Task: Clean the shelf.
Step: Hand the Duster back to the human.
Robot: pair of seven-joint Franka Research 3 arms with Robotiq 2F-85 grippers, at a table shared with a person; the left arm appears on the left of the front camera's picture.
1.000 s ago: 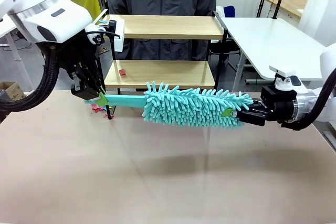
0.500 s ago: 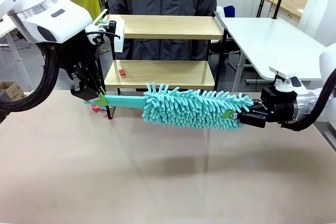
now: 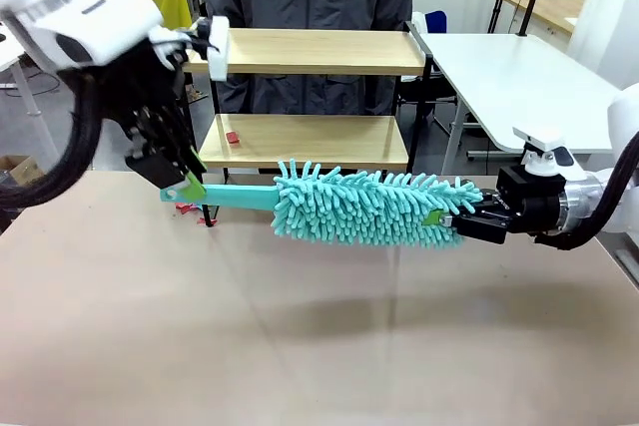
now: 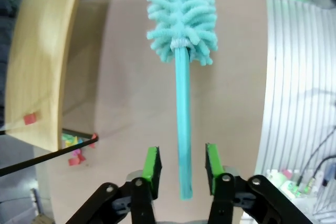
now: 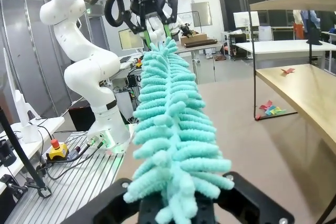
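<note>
One shelf stands beyond the tabletop. One duster spans both arms. The left fingers have opened since earlier and now flank the handle, apart; the right gripper clamps the fluffy end.

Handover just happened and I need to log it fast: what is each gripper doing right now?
Left gripper: open, jaws on either side of the duster handle, not clamping it.
Right gripper: shut on the duster at its fluffy end.
</note>
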